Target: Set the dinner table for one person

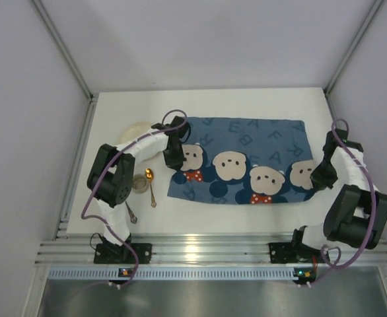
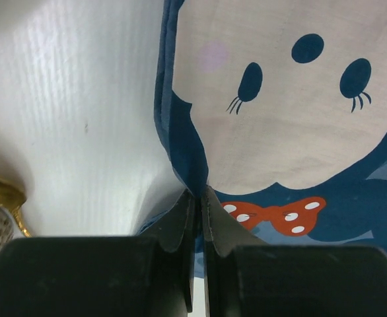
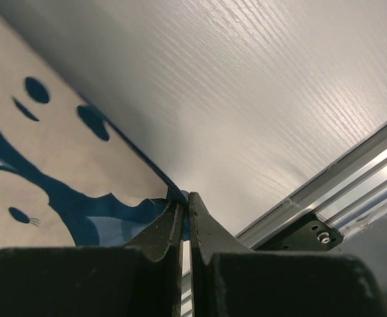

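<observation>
The white dinner table [image 1: 246, 102] carries a blue cartoon-mouse-print cloth mat [image 1: 246, 162] spread across its middle. My left gripper [image 1: 174, 160] is shut on the mat's left edge; in the left wrist view the jaws [image 2: 199, 193] pinch a raised fold of the mat [image 2: 279, 125] beside a red dotted bow. My right gripper [image 1: 321, 176] is shut on the mat's near right corner; the right wrist view shows that corner [image 3: 177, 195] lifted between the closed fingertips [image 3: 185, 197] above the bare table [image 3: 259, 99].
Left of the mat lie a pale plate [image 1: 134, 133], partly under the left arm, a small speckled cup [image 1: 140, 183], a gold spoon [image 1: 150, 186] and a silver utensil [image 1: 131, 213]. An aluminium rail [image 1: 200, 249] runs along the near edge.
</observation>
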Robot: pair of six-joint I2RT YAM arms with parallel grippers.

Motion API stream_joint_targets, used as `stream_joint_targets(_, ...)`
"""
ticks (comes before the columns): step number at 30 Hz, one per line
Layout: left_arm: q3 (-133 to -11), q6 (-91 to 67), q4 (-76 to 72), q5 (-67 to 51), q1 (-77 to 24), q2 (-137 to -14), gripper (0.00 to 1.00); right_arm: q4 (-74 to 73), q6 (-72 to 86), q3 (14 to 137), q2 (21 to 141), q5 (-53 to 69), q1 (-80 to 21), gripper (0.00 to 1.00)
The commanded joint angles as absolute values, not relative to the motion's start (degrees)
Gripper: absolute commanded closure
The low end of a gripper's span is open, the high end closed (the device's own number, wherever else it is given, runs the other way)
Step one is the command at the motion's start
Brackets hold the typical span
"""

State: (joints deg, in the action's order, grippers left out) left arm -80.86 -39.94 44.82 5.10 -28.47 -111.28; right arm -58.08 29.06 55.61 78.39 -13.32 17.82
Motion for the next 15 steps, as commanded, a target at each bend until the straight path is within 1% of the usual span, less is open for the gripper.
stream_joint_targets(1,-76.74,-44.38,47.03,8.27,-27.86,-105.74,1.00,-53.97,29.80,58.53,81.82,-12.66,18.72,1.00)
stream_joint_targets(4,-72.87,-45.17,45.27,7.73,-27.95,-104.51,1.00,-51.34,29.53,59.50,85.33,-10.21,18.72,1.00)
stream_joint_targets(6,-72.69,-45.09,45.35,8.52,-27.95,-104.50,1.00,-50.54,29.36,59.94,87.70,-9.06,18.63,1.00)
stream_joint_targets(11,-73.39,-44.21,45.53,10.19,-27.95,-105.12,1.00,-48.52,28.92,58.71,89.30,-5.89,18.63,1.00)
stream_joint_targets(12,-73.65,-44.21,45.70,10.20,-27.95,-105.03,0.86,-48.43,28.74,58.28,89.30,-5.28,18.63,1.00)
stream_joint_targets(14,-74.53,-44.30,46.31,10.46,-27.95,-104.68,0.68,-48.60,28.65,57.83,88.51,-4.31,18.63,1.00)
stream_joint_targets(15,-74.97,-44.30,46.49,10.55,-27.95,-104.59,0.51,-49.04,28.74,57.48,87.03,-4.13,18.55,0.99)
